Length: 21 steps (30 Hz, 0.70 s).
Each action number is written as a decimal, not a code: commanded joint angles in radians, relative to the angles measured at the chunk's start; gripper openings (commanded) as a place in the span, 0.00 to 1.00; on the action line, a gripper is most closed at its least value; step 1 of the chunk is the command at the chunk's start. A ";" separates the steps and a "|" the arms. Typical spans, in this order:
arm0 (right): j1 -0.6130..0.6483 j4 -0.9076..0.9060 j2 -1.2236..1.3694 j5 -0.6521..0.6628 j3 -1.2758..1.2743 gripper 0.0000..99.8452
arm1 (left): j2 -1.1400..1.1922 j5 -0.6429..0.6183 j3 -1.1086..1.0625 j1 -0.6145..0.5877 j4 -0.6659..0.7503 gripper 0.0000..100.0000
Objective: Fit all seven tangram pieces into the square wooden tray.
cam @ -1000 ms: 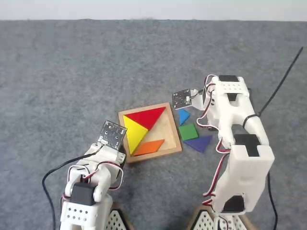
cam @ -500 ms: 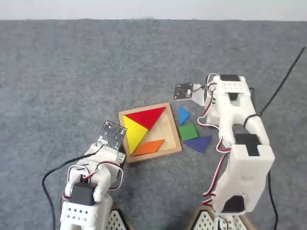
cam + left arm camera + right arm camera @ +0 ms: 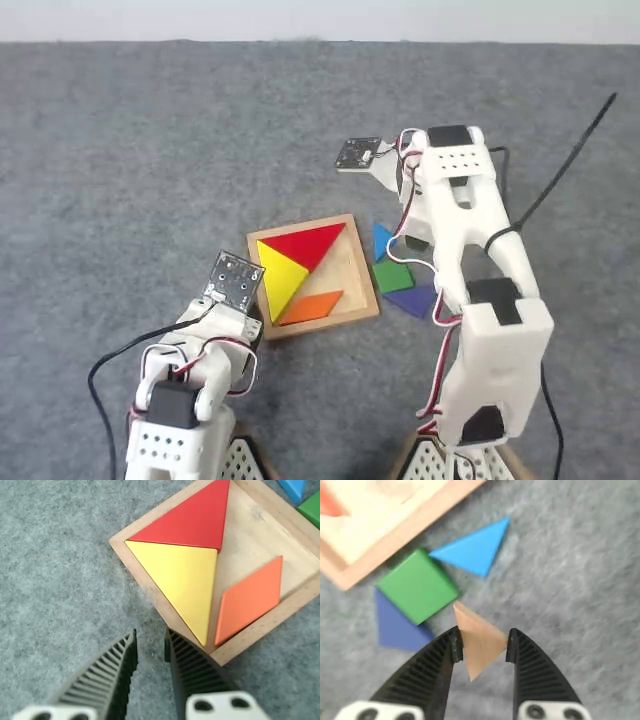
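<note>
Grips a small tan triangle (image 3: 476,656) in the right gripper (image 3: 484,640), one jaw pressed to each of two edges, a corner poking out beyond the tips. Hard to tell whether lifted or resting on the grey carpet (image 3: 580,555). Just beyond that corner, almost touching: the green square (image 3: 417,586). Beside the square, the blue triangle (image 3: 472,552) and the purple triangle (image 3: 395,625), all three loose on the carpet just outside the tray (image 3: 407,527).

Probably the pick-up of the fourth piece, with three seated in the tray: red triangle (image 3: 192,522), yellow triangle (image 3: 185,582), orange parallelogram (image 3: 250,600).

Next move, as a judgement: lift straight up before swinging, to avoid nudging the green square. Then carry over the rim and turn the triangle to suit a free corner.

Open room: bare wood along the tray side nearest the loose pieces, hemmed by the red triangle's edge, the parallelogram's end and two rim walls. Likely a close fit, so lower flat and clear of the rim.

Left gripper (image 3: 150,640) low over the carpet just outside the tray edge by the yellow triangle, jaws a narrow gap apart, empty, well apart from the likely carrying path.
</note>
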<state>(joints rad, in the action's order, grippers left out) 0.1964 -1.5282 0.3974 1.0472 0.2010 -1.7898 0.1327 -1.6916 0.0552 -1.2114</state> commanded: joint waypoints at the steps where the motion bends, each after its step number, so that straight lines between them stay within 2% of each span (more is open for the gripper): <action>1: 0.042 -0.059 -0.186 -0.014 0.023 0.05 | 0.002 -0.014 0.007 0.002 -0.005 0.09; 6: 0.200 0.018 -0.452 -0.055 -0.238 0.04 | 0.002 -0.014 0.007 0.002 -0.005 0.09; 11: 0.398 0.266 -0.682 -0.072 -0.603 0.06 | 0.002 -0.014 0.007 0.002 -0.005 0.09; 15: 0.483 0.381 -0.654 -0.149 -0.667 0.07 | 0.002 -0.014 0.007 0.002 -0.005 0.09; 21: 0.521 0.394 -0.412 -0.175 -0.514 0.07 | 0.002 -0.014 0.007 0.002 -0.005 0.09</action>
<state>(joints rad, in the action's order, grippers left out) 0.6889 -1.1508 -0.1074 0.9014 -0.4250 -1.7914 0.1312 -1.6916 0.0552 -1.2114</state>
